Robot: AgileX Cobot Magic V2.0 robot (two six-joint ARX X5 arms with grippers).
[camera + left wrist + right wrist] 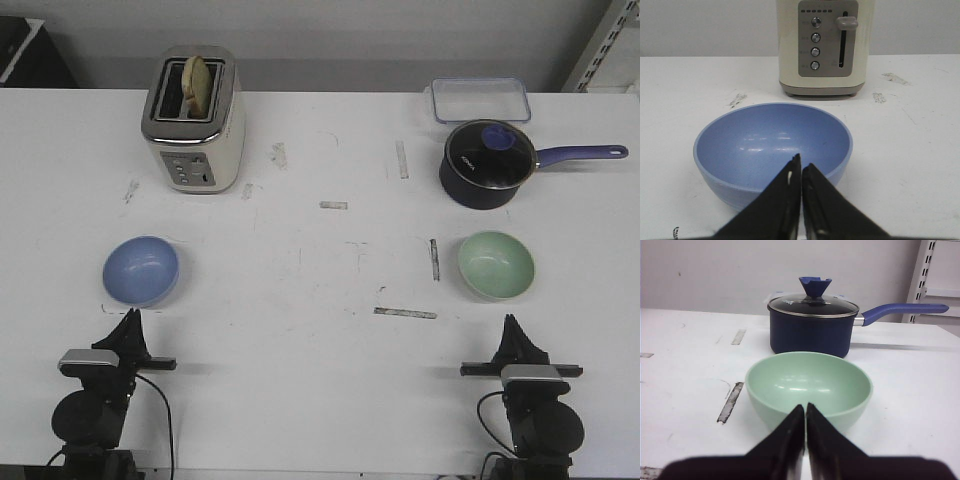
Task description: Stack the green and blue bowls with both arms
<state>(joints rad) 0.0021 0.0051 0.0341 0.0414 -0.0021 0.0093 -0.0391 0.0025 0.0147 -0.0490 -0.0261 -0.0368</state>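
The blue bowl (141, 269) sits upright and empty on the left of the white table; it fills the left wrist view (760, 145). The green bowl (496, 264) sits upright and empty on the right, also in the right wrist view (810, 385). My left gripper (130, 317) is shut and empty, just short of the blue bowl's near side, as the left wrist view (801, 162) shows. My right gripper (511, 322) is shut and empty, just short of the green bowl's near side, as the right wrist view (805, 408) shows.
A cream toaster (195, 120) with a slice in it stands behind the blue bowl. A dark blue lidded saucepan (486, 163) with its handle pointing right stands behind the green bowl. A clear plastic container (480, 99) lies at the back right. Tape marks dot the table (320, 280).
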